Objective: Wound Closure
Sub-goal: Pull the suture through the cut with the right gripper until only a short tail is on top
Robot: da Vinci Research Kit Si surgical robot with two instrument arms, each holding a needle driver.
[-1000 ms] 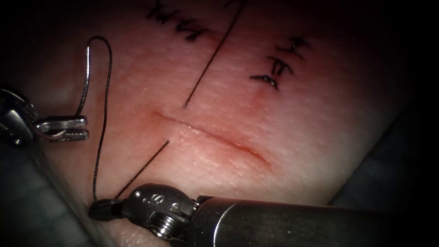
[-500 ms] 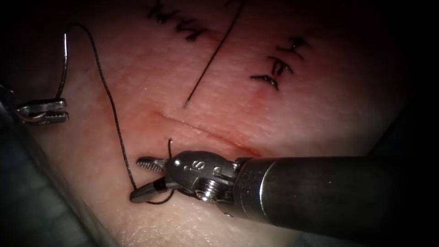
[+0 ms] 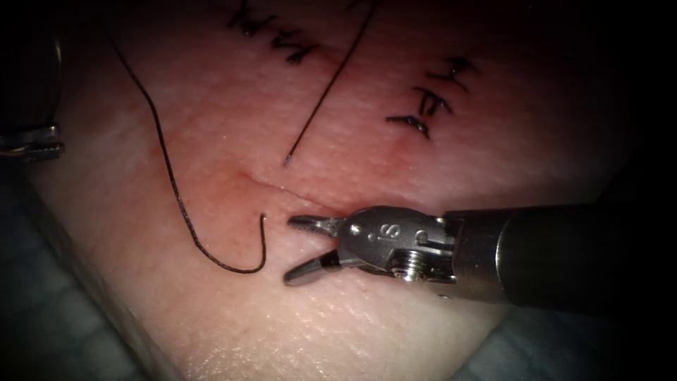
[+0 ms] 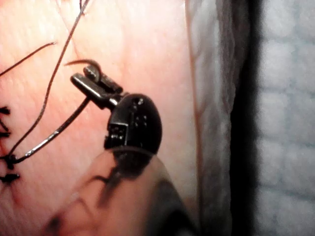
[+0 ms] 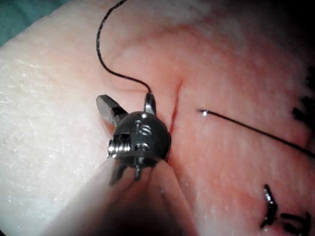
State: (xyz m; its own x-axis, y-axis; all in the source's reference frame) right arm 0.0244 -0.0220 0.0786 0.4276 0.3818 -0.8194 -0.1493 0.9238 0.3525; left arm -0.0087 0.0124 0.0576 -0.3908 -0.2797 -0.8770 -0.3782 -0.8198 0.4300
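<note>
Right gripper point(image 3: 300, 247) has let the thread point(image 3: 169, 185) go and slid right, spread, empty, mid-frame; left gripper point(image 3: 32, 141), far left, pinches the needle point(image 4: 81, 62).

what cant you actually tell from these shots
- Needle: left wrist view shows a curved piece at the left tool; its jaws hide the grip point.
- Thread: its upper run fades into shadow, endoscope view.
- Right tool: its own head hides the jaw bases, right wrist view.
</note>
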